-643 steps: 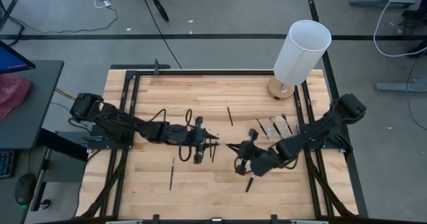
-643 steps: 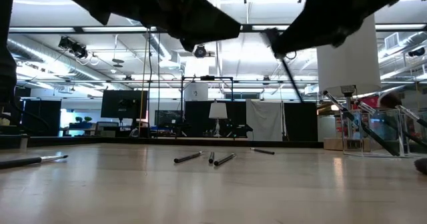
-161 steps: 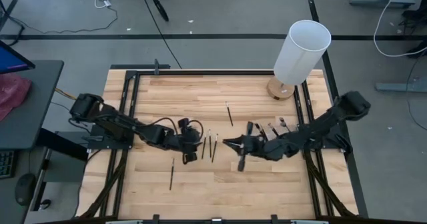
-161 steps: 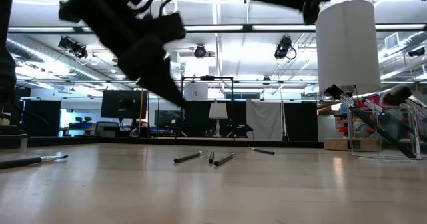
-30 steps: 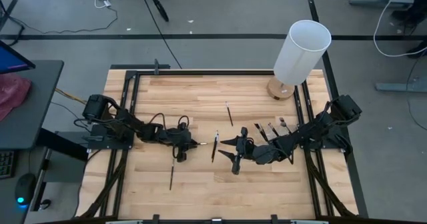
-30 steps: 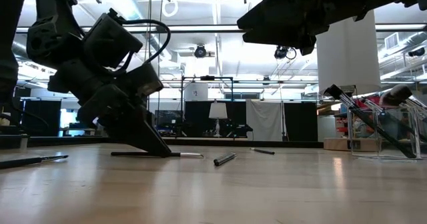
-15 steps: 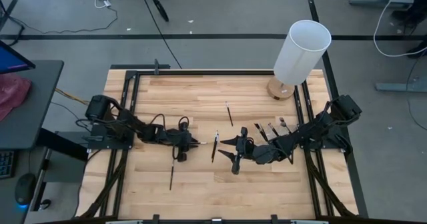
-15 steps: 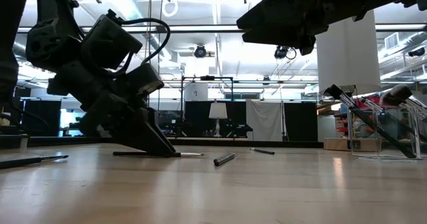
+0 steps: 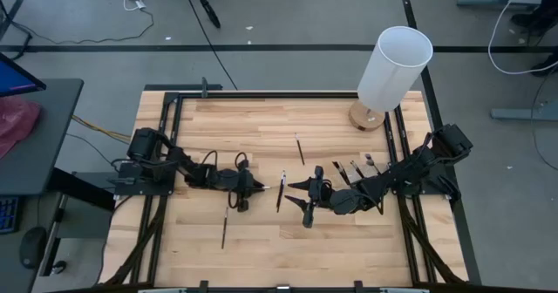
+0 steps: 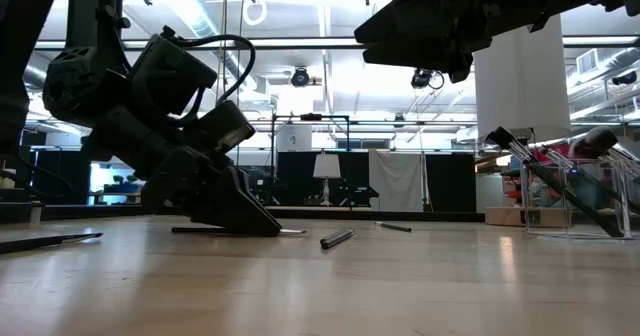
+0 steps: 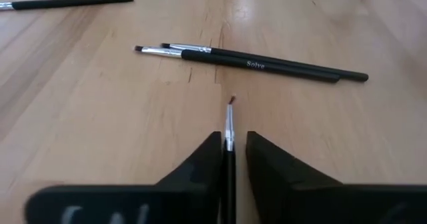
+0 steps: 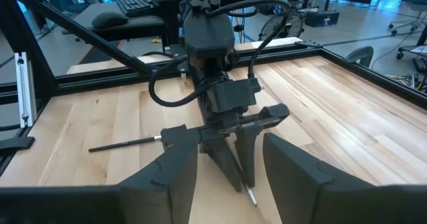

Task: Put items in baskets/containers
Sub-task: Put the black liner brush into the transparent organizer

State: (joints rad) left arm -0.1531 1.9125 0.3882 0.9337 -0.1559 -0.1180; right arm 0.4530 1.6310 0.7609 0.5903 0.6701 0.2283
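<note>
A thin dark brush [image 11: 229,127] with a silver ferrule lies flat on the wooden table. My left gripper [image 9: 250,188] is low over it, pointing toward the table's right. Its fingers [image 11: 208,159] stand close on either side of the brush's shaft, and a narrow gap shows beside it. The low view shows the fingertips [image 10: 262,226] down at the tabletop. My right gripper [image 9: 301,202] hangs raised and partly open, facing the left one, with nothing between its fingers [image 12: 175,163]. The clear holder [image 10: 560,191] at the right has several brushes leaning in it. My left gripper has its two fingers along the brush's shaft [image 11: 229,151], slanting down from the table's left. The brush runs between them with its bristle tip [image 11: 231,100] ahead of the fingertips. I cannot tell whether the fingers touch it. The brush lies on the table.
Two brushes [image 9: 281,191] lie side by side between the grippers. Another [image 9: 299,149] lies farther back and one [image 9: 224,230] nearer the front. A tall white cylinder [image 9: 394,66] on a wooden base stands at the far right corner. A black frame [image 9: 166,153] borders the table.
My left gripper has sunk onto the tabletop and tipped flatter, sliding a little toward the table's right along the brush. The brush lies where it was.
</note>
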